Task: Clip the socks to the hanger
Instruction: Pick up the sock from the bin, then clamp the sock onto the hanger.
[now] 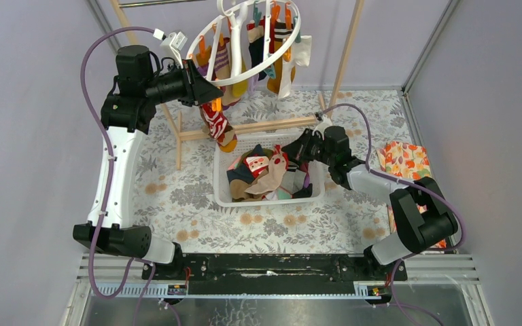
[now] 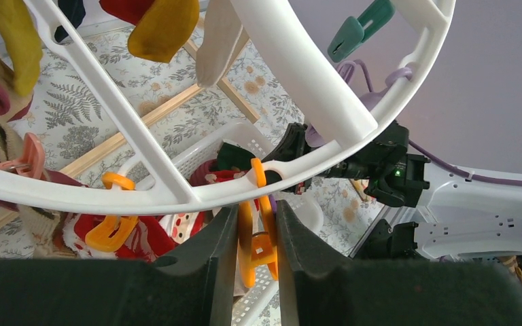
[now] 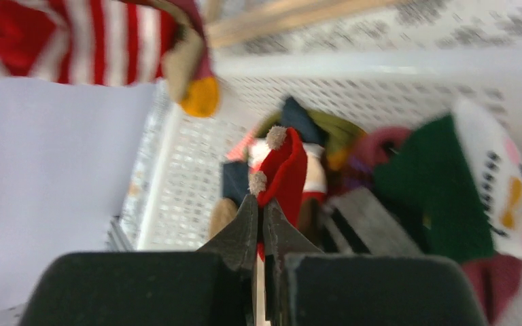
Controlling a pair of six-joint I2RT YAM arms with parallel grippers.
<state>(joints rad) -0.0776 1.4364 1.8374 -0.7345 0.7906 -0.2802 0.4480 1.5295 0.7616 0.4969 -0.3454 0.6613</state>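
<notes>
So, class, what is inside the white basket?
A heap of socks: a Santa-patterned sock, a tan sock. The right gripper reaches in, shut on a red sock. The floor of the basket and any socks beneath the heap are covered.

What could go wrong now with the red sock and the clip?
The right jaws pinch only a small bit of the red pompom sock in the white slotted plastic basket, so it might slip out when lifted. The left jaws squeeze an orange plastic clip on the white round plastic hanger; it could swing, and the sock might miss the clip.
</notes>
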